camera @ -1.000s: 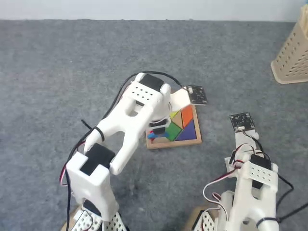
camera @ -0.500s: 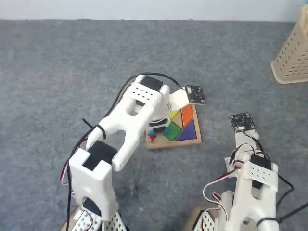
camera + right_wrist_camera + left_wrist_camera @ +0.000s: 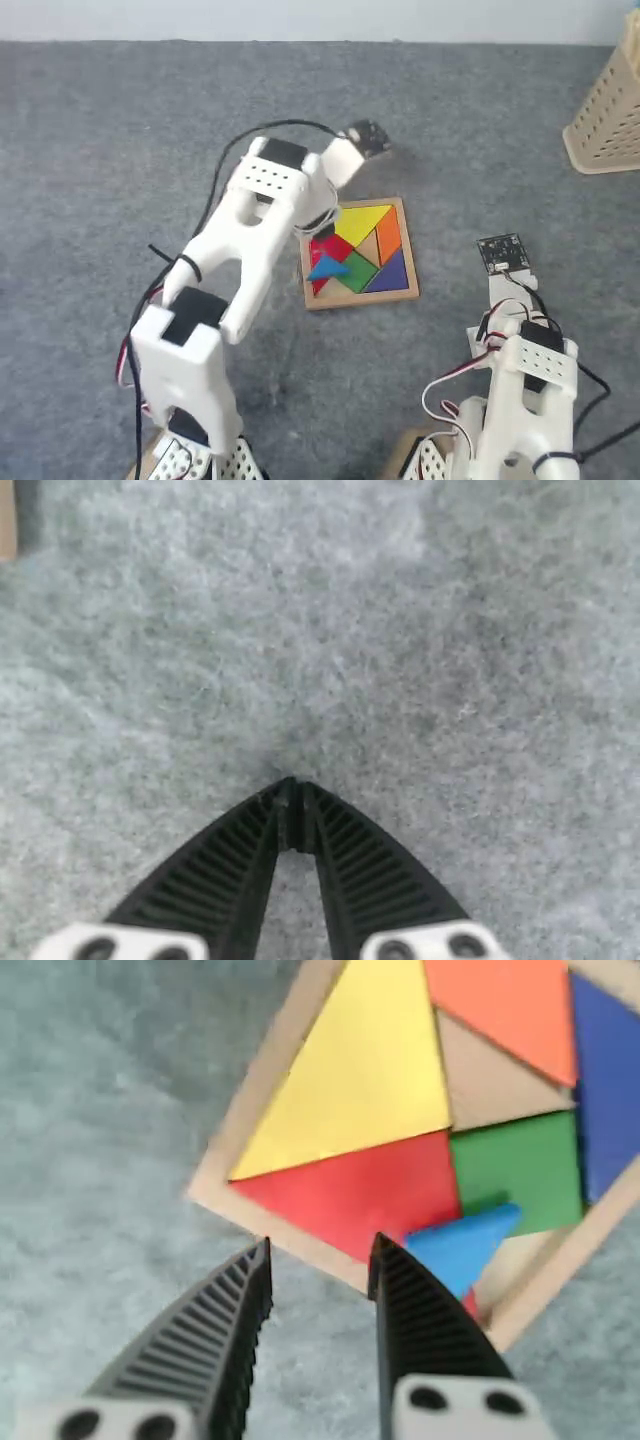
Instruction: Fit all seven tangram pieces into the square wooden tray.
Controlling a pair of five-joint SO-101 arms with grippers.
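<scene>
Hovering at the rim of the tray (image 3: 256,1090), the left gripper (image 3: 320,1244) gapes empty near the blue triangle (image 3: 458,1250)

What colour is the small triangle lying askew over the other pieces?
The small triangle is light blue, clearest in the left wrist view.

There are one square wooden tray (image 3: 360,300), seven coloured tangram pieces (image 3: 362,222), two white robot arms (image 3: 250,240) and one beige perforated object (image 3: 608,110).
</scene>
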